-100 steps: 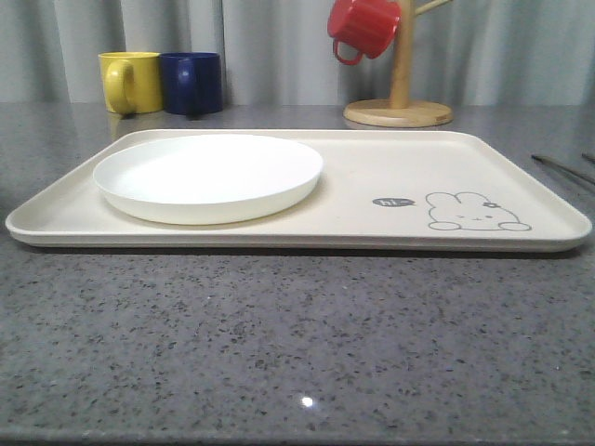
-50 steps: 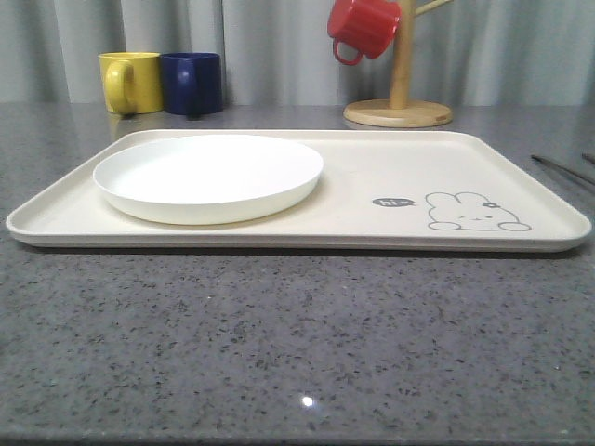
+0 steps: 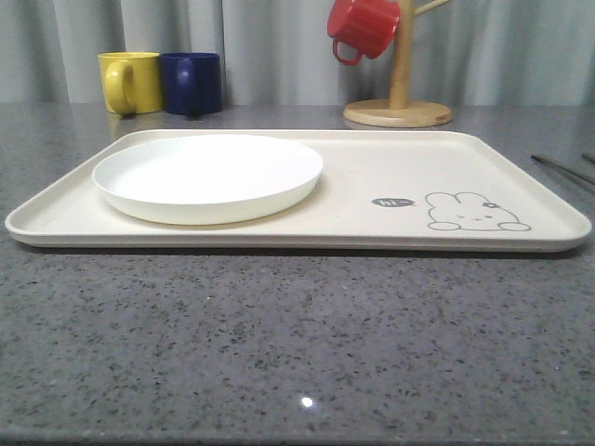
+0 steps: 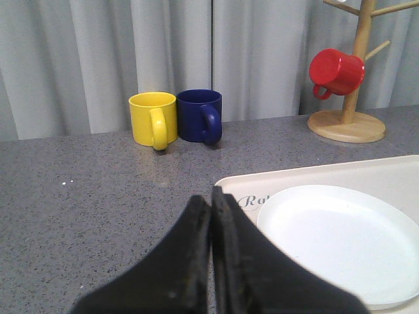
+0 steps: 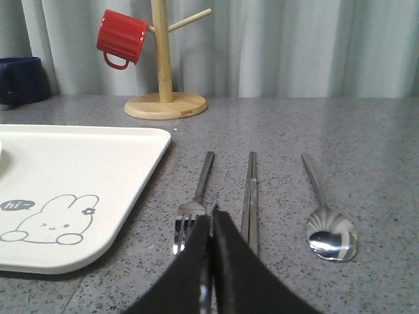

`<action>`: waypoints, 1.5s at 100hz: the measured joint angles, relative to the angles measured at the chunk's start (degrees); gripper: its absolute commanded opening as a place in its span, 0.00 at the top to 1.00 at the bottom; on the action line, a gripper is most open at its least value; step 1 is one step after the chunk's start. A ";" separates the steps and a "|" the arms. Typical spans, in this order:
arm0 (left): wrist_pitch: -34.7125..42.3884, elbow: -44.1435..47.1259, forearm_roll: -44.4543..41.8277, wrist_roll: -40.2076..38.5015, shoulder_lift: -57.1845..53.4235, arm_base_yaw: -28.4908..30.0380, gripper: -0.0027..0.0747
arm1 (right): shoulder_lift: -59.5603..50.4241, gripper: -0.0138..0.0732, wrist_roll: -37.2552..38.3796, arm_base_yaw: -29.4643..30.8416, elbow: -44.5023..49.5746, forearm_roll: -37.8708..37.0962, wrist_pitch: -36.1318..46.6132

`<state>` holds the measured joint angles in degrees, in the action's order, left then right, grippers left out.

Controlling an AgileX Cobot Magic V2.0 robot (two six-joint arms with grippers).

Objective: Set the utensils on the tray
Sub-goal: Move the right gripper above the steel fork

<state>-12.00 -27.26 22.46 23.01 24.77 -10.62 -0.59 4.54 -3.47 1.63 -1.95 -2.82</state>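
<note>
Resting on the counter [image 5: 393,170] beside the tray [image 5: 98,170], the fork [image 5: 196,196], chopsticks [image 5: 250,190] and spoon [image 5: 325,216] lie parallel, apart. Right hand [image 5: 211,226] is clenched, empty, over the fork's tines. Left hand [image 4: 211,209] is clenched, empty, before the tray's corner. Plate [image 3: 208,175] sits on the tray. Beyond the tray stand the mugs [image 3: 163,82] and the mug tree [image 3: 400,93].

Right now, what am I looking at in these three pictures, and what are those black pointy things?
They come from a robot with two arms. One camera looks forward over the table: a cream tray with a white plate on it. The other two cameras sit on the wrists. The black points are its claws, both shut and holding nothing. The left claw hangs near the plate, with a yellow mug and a navy mug beyond. The right claw hangs by the fork, chopsticks and spoon, which lie on the table beside the tray.
</note>
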 measured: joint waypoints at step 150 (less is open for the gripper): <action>0.00 0.00 -0.10 0.00 0.00 0.00 0.99 | 43.74 0.68 0.10 0.00 -38.77 4.11 -35.55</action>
<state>-12.00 -27.26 22.36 23.01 24.77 -10.62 43.15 4.64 -3.47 -37.15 2.17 -38.37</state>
